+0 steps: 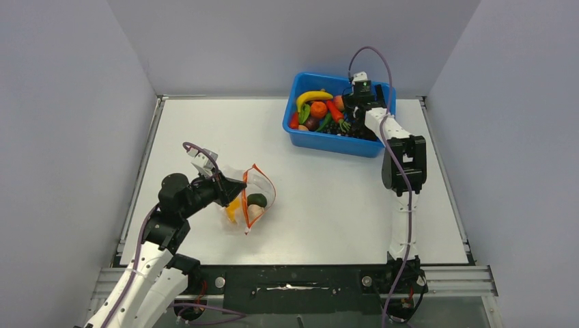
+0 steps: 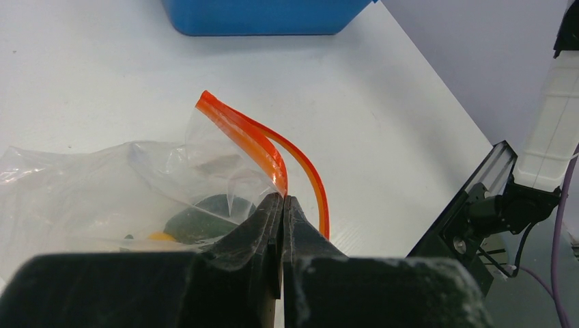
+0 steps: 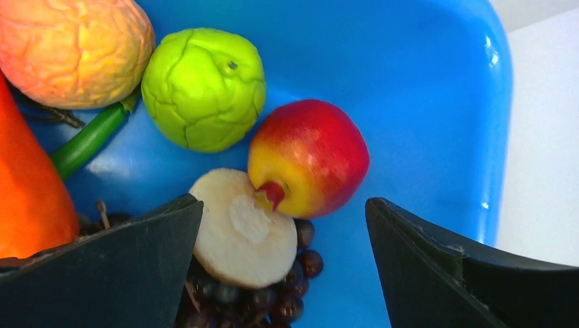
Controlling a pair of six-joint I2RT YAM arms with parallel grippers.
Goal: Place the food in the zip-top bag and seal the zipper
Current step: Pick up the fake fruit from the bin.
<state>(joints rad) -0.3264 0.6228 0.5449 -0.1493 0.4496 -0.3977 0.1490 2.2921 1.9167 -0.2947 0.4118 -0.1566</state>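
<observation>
Clear, crinkly zip-top bag (image 2: 82, 184) on the surface (image 1: 328, 205), its orange-red zipper (image 2: 252, 140) arching open. Left fingers (image 2: 259, 225) pinch its mouth edge; right fingers (image 3: 136, 260) gape over a red-yellow fruit (image 3: 311, 157).

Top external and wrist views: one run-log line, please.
left hand: shut on clear zip-top bag near orange-red zipper strip | right hand: open above red-yellow apple in blue plastic bin | bag: unsealed, food inside
</observation>
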